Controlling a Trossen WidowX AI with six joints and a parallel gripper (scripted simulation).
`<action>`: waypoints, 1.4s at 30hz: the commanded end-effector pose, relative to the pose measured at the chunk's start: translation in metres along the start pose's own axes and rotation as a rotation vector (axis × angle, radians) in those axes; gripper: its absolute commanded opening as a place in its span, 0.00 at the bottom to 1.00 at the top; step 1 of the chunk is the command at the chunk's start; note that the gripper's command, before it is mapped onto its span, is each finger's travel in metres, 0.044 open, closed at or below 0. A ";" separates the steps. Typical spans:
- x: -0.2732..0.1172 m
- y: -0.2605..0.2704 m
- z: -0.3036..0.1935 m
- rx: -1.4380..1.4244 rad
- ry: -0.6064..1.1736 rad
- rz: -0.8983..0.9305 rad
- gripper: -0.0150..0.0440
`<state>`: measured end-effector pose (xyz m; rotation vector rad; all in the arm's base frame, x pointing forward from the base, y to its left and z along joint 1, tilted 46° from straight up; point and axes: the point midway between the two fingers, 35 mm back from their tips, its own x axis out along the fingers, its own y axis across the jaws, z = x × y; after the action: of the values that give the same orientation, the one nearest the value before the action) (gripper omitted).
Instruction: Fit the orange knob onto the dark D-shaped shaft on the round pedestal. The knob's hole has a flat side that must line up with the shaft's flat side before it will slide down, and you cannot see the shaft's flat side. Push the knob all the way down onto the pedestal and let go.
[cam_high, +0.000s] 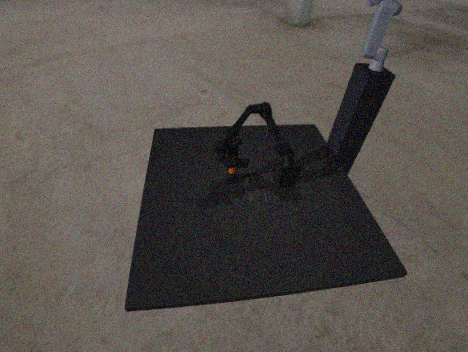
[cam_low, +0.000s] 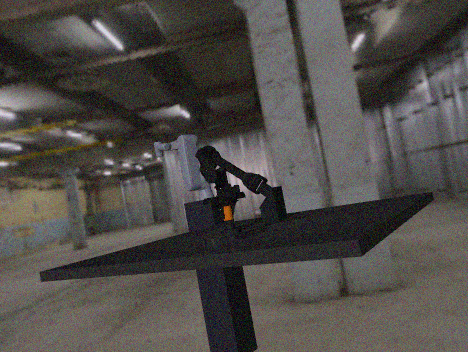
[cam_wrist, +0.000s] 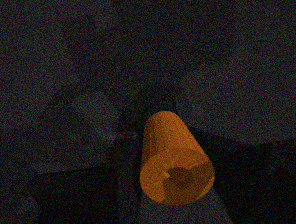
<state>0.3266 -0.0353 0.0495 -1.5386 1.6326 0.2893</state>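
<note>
The orange knob (cam_high: 232, 170) (cam_low: 228, 213) (cam_wrist: 162, 137) is held upright between the fingers of my gripper (cam_high: 232, 167) (cam_low: 227, 207), which is shut on it. In the wrist view the knob's round end faces the camera, with a darker patch at its middle. In the exterior view the knob's lower end is just above the dark area over the table top. The dark pedestal and shaft blend into the dark surroundings; I cannot make out the shaft, its flat side or the gap between it and the knob.
The dark square table top (cam_high: 250, 250) (cam_low: 310, 235) lies under the arm. The arm's base (cam_high: 289, 176) (cam_low: 273, 204) stands on it. A dark post (cam_high: 361, 105) with a pale arm-like part (cam_high: 379, 30) rises beyond the table's edge in the top view.
</note>
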 end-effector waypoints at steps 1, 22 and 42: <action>0.000 -0.001 0.000 -0.005 0.001 -0.004 0.25; -0.003 0.000 0.002 -0.214 0.002 -0.004 0.25; 0.000 0.000 0.000 -0.214 0.002 -0.004 0.25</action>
<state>0.3264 -0.0349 0.0491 -1.6939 1.6433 0.4720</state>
